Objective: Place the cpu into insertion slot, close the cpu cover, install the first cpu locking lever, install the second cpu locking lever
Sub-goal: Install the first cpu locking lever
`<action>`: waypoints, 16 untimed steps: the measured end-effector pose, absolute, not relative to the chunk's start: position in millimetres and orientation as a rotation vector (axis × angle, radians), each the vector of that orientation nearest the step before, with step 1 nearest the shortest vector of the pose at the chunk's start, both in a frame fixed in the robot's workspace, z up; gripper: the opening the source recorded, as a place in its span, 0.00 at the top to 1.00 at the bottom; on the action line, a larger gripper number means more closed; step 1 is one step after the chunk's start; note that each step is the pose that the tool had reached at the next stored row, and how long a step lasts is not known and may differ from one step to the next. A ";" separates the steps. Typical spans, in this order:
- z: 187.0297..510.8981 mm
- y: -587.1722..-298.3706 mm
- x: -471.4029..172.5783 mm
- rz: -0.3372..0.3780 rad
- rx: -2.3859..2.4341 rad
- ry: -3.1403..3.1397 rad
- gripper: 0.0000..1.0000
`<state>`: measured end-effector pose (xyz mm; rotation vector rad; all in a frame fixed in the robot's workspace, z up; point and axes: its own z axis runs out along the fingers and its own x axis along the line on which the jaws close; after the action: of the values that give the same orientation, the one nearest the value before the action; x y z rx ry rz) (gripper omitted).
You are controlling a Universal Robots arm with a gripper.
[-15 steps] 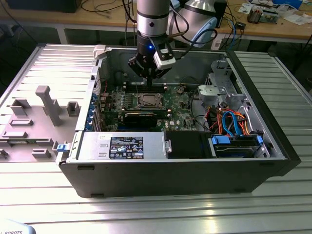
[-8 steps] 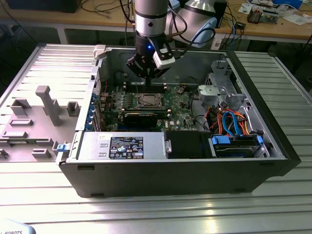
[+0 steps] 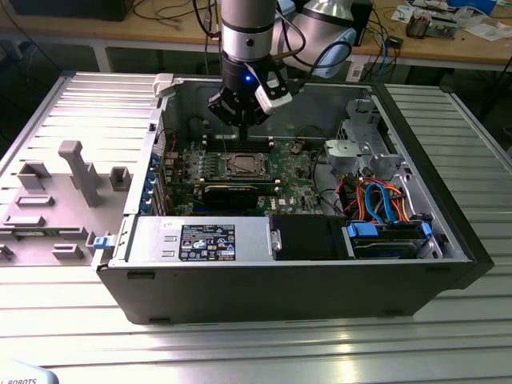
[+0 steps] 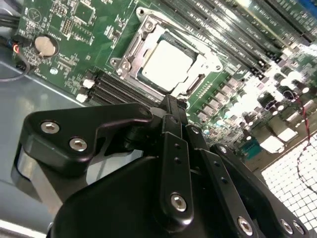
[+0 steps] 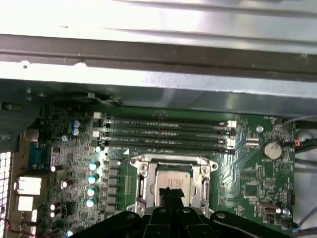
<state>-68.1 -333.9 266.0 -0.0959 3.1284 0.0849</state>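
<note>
**While the gripper is hovering over the socket, the cpu is already sitting in its slot**

As the open computer case [image 3: 280, 288] is lying on the slatted table [image 3: 256, 344], its green motherboard [image 3: 292, 172] is facing up. A grey fixture plate [image 3: 48, 200] is resting at 9 o'clock from the case in the exterior view.

The gripper [image 3: 238, 120] is hanging inside the case on the one arm. Its fingers are showing pressed together in both wrist views, with nothing visible between them [image 4: 171, 105] [image 5: 171, 194].

In the exterior view the insertion slot [image 3: 242, 166] is lying at 6 o'clock from the gripper, close under it. A long black card [image 3: 232, 192] is sitting at 6 o'clock from the slot.

The cpu cover [image 5: 173, 163] is looking folded down flat, framing the chip. I'm not telling the lever positions; they are too small to read.

The cpu [image 4: 166, 62] is sitting seated in the slot, its silvery top facing up through the cover's window. Being square, it is offering no long axis. The fingertips are pointing at the socket's edge nearest them, and I'm judging them just above it, not touching.
</note>
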 end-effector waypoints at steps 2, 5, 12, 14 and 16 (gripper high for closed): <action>265.9 -333.9 -68.7 0.085 -0.096 3.128 0.89; 265.9 -334.0 -75.1 0.085 -0.096 3.128 0.89; 265.4 -336.5 -89.5 0.085 -0.096 3.128 0.89; 264.7 -336.9 -97.3 0.085 -0.094 3.128 0.89; 264.5 -336.8 -100.4 0.085 -0.086 3.128 0.89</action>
<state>-100.4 -336.8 264.5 -0.0862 3.1276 0.0855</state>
